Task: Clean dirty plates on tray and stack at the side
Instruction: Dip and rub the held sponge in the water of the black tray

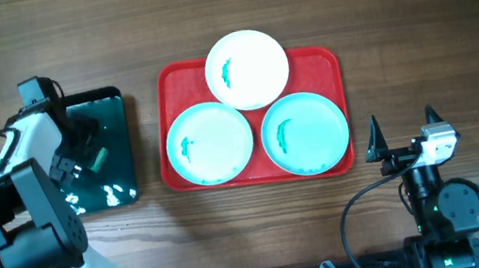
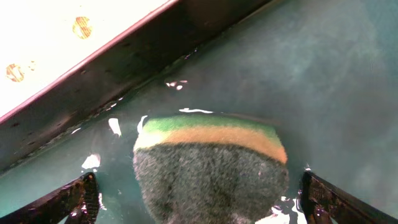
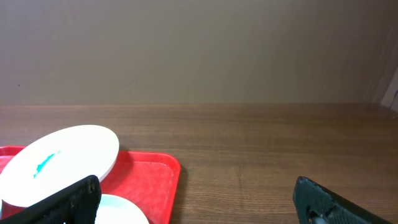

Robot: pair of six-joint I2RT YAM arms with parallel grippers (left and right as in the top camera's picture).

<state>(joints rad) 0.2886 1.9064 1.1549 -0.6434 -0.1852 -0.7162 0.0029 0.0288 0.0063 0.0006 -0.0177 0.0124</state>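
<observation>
Tray long axis left-right, plates flat

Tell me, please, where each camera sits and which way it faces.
Overhead: above, facing down at a large red plastic tray with a round white plate and two pale cyan plates; both arms show.
Left wrist: close over a green-yellow sponge in a dark green tray; left gripper straddles it.
Right wrist: low, level across the wooden table; right gripper frames the view.
Shared: overhead and right wrist show the white plate.
</observation>
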